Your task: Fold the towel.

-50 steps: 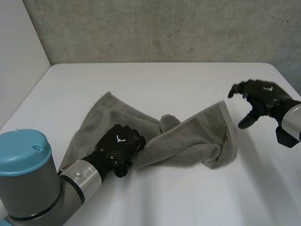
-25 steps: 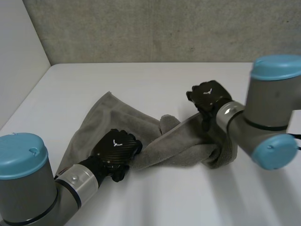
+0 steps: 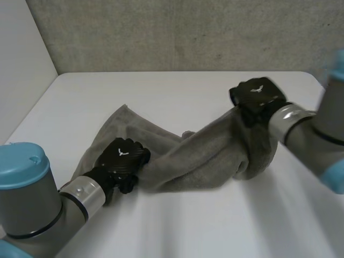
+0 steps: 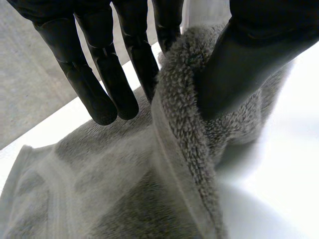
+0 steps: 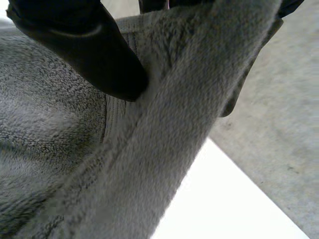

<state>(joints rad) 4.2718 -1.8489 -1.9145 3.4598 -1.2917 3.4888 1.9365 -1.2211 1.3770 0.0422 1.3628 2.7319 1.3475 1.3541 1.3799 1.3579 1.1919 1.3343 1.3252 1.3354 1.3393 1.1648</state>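
white table (image 3: 177,91) before a grey wall (image 3: 177,32): rumpled grey towel (image 3: 204,156) at mid-table, stretched between both hands. left hand (image 3: 122,160) pinches one edge, thumb against fingers; right hand (image 3: 258,98) pinches the raised far hem. soft, limp, light terry; probably sags, best held at corners.

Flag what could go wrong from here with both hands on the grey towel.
The grey terry towel is bunched and twisted between the left hand and the right hand; folding it like this would likely trap creases. The left hand pinches just a thin edge between thumb and fingers, so a pull might slip it free. The towel's far corner lies slack on the white table and may drag.
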